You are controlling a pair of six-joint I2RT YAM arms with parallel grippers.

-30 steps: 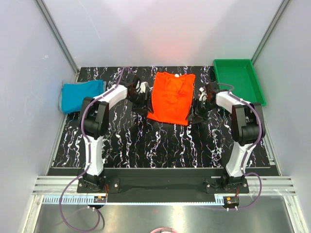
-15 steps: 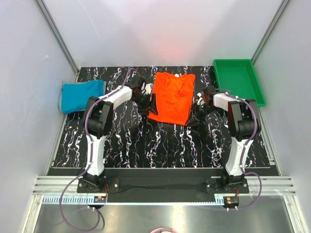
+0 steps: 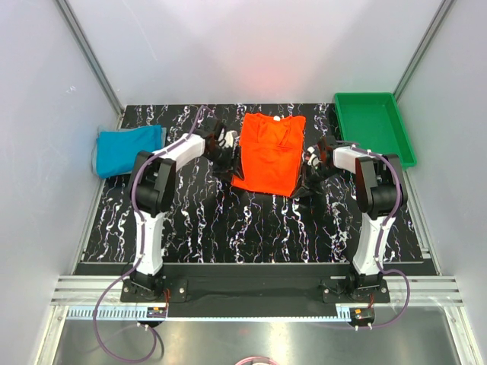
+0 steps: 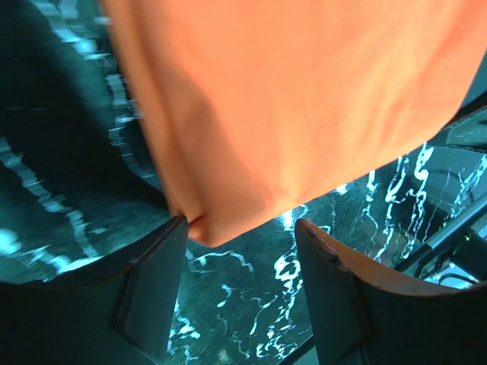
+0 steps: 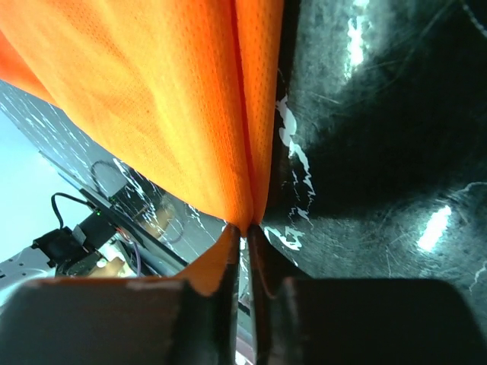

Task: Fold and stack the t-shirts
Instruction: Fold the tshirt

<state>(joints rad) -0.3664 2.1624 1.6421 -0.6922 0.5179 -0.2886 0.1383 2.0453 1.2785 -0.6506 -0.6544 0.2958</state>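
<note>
An orange-red t-shirt [image 3: 266,152] lies flat at the back middle of the black marbled table, folded into a long panel. A teal-blue t-shirt [image 3: 128,148] lies folded at the far left edge. My left gripper [image 3: 227,148] is at the orange shirt's left edge. In the left wrist view it [image 4: 240,236] stands open, and a corner of the orange-red t-shirt [image 4: 289,99] touches the left finger [image 4: 152,289]. My right gripper [image 3: 309,163] is at the shirt's right edge. In the right wrist view it [image 5: 245,232] is shut on a pinched fold of the orange-red t-shirt [image 5: 175,114].
A green plastic tray [image 3: 373,125] stands at the back right corner, just behind my right arm. Grey walls close in the table on the left, back and right. The arm bases stand at the near edge.
My right jaws have closed onto the orange shirt's right edge. My left gripper has shifted in towards the shirt's left edge and narrowed a little.
</note>
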